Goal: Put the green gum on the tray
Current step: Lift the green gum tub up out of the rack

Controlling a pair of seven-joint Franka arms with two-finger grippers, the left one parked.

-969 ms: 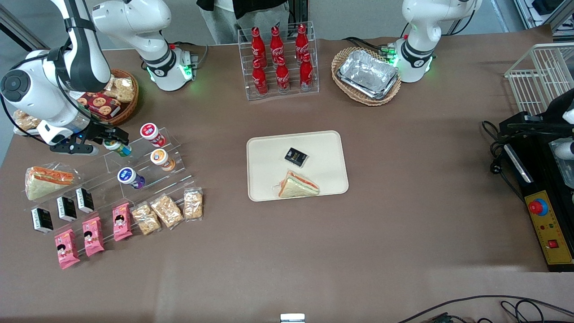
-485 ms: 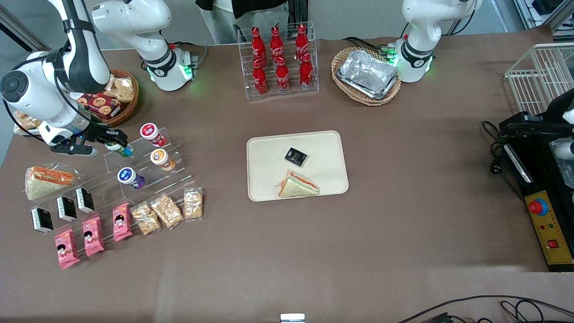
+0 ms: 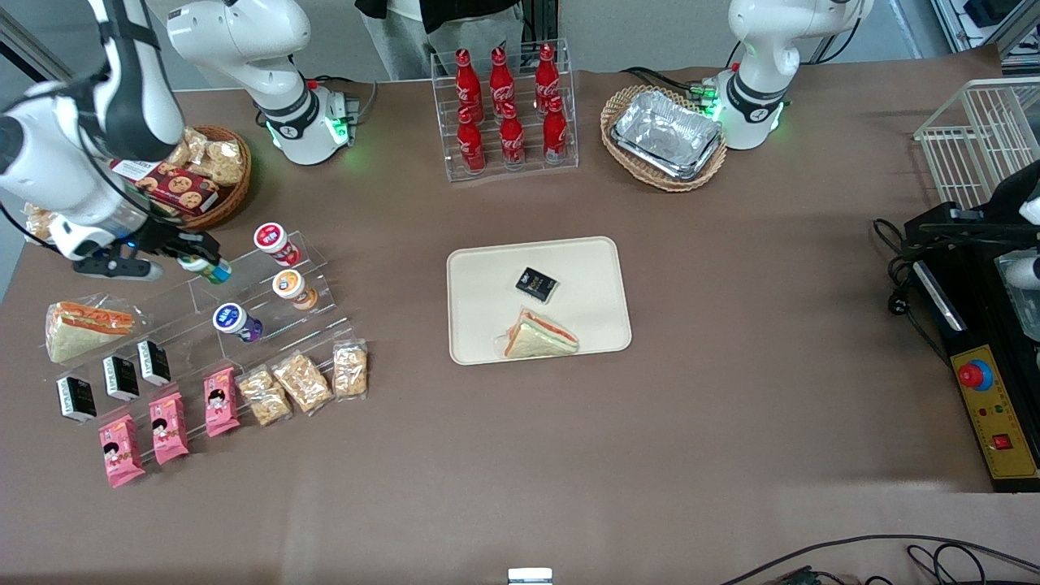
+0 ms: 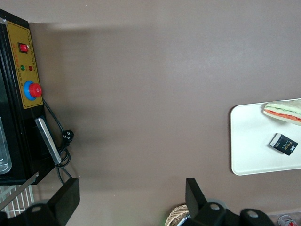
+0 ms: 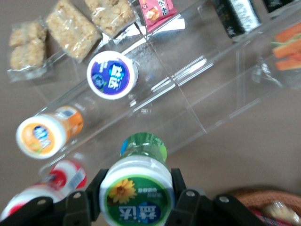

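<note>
Two pincer (image 3: 197, 253) fingers clamping green gum (image 5: 137, 190), above clear rack (image 3: 268, 313)

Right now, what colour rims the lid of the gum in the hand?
White, around a green label; clearest in the right wrist view.

Hand (image 3: 193, 257) gripping green gum (image 3: 210, 269) above rack (image 3: 268, 313), well apart from tray (image 3: 487, 268)
</note>
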